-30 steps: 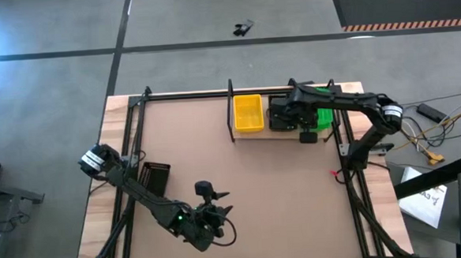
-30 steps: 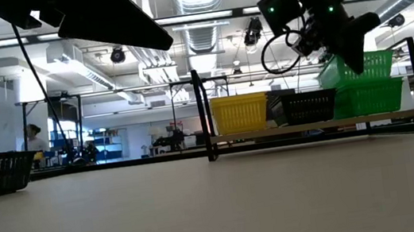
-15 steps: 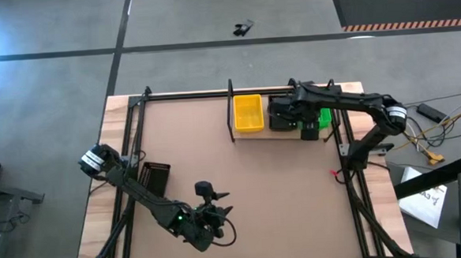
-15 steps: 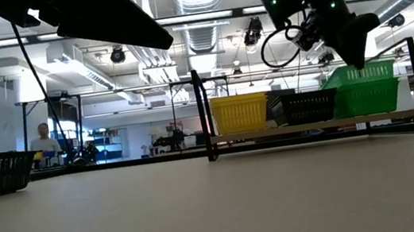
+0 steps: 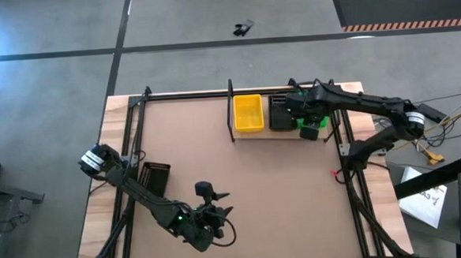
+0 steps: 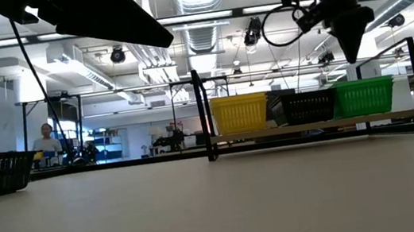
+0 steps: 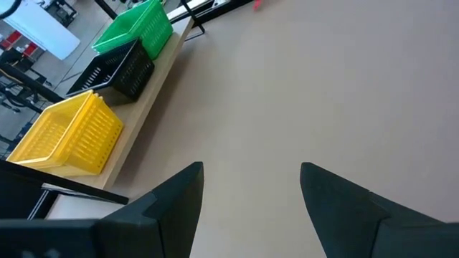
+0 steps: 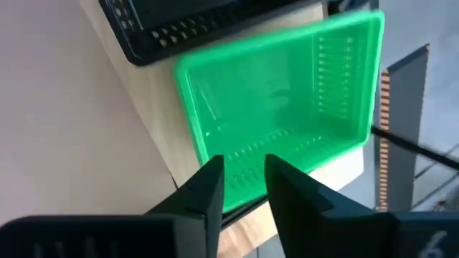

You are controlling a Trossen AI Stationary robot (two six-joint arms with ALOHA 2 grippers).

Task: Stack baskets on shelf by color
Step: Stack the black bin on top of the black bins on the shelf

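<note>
The right gripper [image 6: 352,53] hangs in the air directly above the green basket [image 6: 365,97], clear of its rim and holding nothing; its jaws stand slightly apart, with a narrow gap between the two fingers [image 8: 203,192] in the right wrist view. That green basket sits on the shelf [image 5: 281,133] straight below the jaws, at the end of the plank nearest the right arm's side of the table [image 5: 241,184]. Just beside it, toward the middle of the shelf, stands a black basket [image 6: 304,107], touching or nearly touching the green one, and beyond that, farthest from the right jaws, the yellow basket [image 6: 240,114] at the other end of the row. All three stand upright with open tops up. The left gripper [image 7: 247,193] waits low over the near part of the table, well apart from the shelf, its jaws about half open and empty, pointing across bare tabletop toward the row of baskets. Another black basket [image 5: 153,178] lies on the table beside the left arm, behind those jaws rather than in front of them. In the low view a person [image 6: 48,141] shows far off in the room behind the table.
</note>
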